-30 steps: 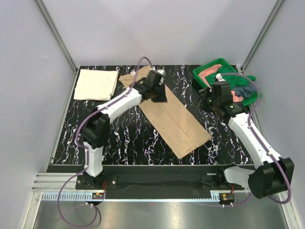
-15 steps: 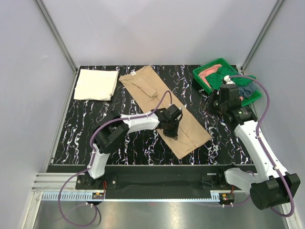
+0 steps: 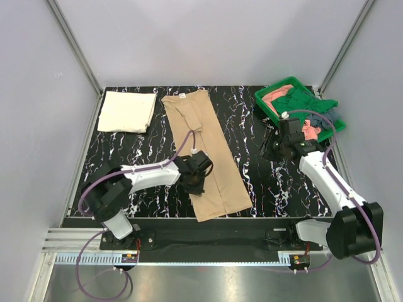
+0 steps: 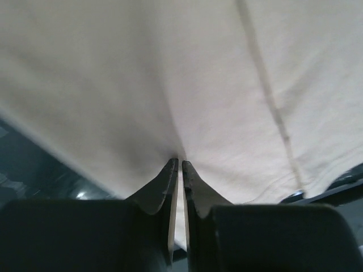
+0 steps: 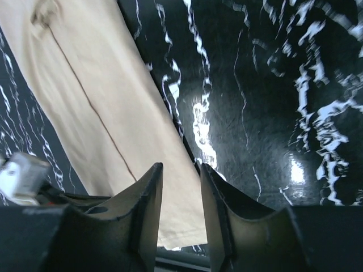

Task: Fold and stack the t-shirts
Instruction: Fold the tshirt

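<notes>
On the table (image 3: 277, 182), the left gripper (image 4: 180, 161) pinches the tan t-shirt (image 3: 204, 135) at its left edge.

Both arms alike: the left arm (image 3: 150, 175) and the right arm (image 3: 327, 182) had white shell links set between rounded black joint housings. A purple cable (image 3: 181, 146) ran in loose loops along each arm, and more of it trailed below the black bases (image 3: 113, 238) at the near edge. The left gripper (image 4: 180, 164) had two dark matte fingers tapering to thin tips on a broad black body. The right gripper (image 5: 180, 169) had the same dark fingers, with curved outer edges and a faint gloss.
</notes>
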Controlling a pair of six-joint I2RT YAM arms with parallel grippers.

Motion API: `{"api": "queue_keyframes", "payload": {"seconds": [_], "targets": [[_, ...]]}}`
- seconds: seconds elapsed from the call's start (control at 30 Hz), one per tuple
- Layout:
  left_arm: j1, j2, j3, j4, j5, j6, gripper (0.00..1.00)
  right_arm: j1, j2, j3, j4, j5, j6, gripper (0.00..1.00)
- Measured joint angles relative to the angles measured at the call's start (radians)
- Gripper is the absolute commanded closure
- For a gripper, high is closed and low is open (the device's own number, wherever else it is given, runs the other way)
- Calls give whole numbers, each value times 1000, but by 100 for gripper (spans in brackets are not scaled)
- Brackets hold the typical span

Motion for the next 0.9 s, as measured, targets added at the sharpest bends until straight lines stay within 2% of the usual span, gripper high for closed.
{"api": "queue_keyframes", "payload": {"seconds": [0.1,0.23,0.27,0.33,0.37,0.4,0.67,0.9], "targets": [[40,-66,-42,-59,-29,1,85,1,29,-66,29,-72,16,56],[90,-149,-76,-111,-78,8,85,30,44,-182,73,-154,58,65],[95,-162,-76,-119,-81,11,85,51,49,-204,84,-163,66,75],[92,-187,-76,-124,-77,16,84,133,72,-247,97,-182,85,85],[86,-201,-75,-124,-69,18,84,163,80,-257,100,-188,94,97],[79,-212,-72,-124,-57,19,84,199,86,-269,108,-198,106,100],[-23,-230,-64,-44,65,-6,85,259,64,-312,117,-195,246,100],[-77,-278,-207,64,166,-59,85,260,-20,-375,77,-141,386,100]]}}
